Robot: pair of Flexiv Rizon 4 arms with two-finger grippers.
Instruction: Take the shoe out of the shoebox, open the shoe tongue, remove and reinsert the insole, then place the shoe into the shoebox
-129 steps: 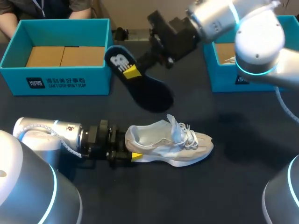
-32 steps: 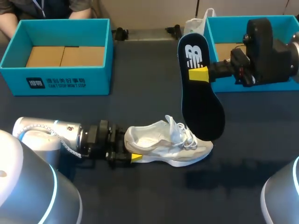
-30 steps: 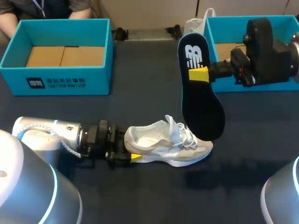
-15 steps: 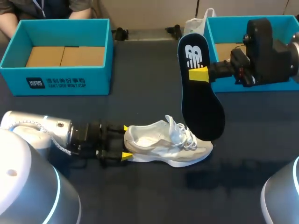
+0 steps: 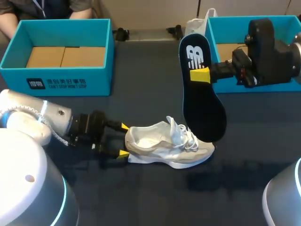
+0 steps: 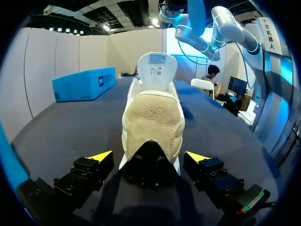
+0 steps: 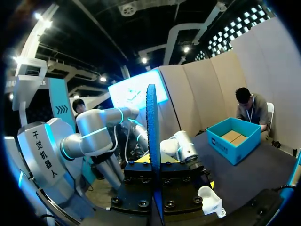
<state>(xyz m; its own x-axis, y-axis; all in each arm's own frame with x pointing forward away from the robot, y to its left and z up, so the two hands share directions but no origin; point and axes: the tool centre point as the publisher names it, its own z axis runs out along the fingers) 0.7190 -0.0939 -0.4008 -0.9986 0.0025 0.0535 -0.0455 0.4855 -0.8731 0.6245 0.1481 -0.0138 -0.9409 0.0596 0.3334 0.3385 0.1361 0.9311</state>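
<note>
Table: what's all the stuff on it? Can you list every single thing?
shoe: one, cream-white, lying mid-table, toe towards the right.
insole: one, black with a white logo, held upright above the shoe's toe.
left shoebox: one, teal, far left.
cardboard pieces: two, brown, inside the left shoebox.
right shoebox: one, teal, far right.
table: one, dark.
left arm: one, silver, jaws open either side of the shoe's heel.
right arm: one, black, jaws shut on the insole.

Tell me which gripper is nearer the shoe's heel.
Left. The left gripper sits open just behind the heel, fingers either side; the right gripper holds the insole up beyond the toe.
</note>
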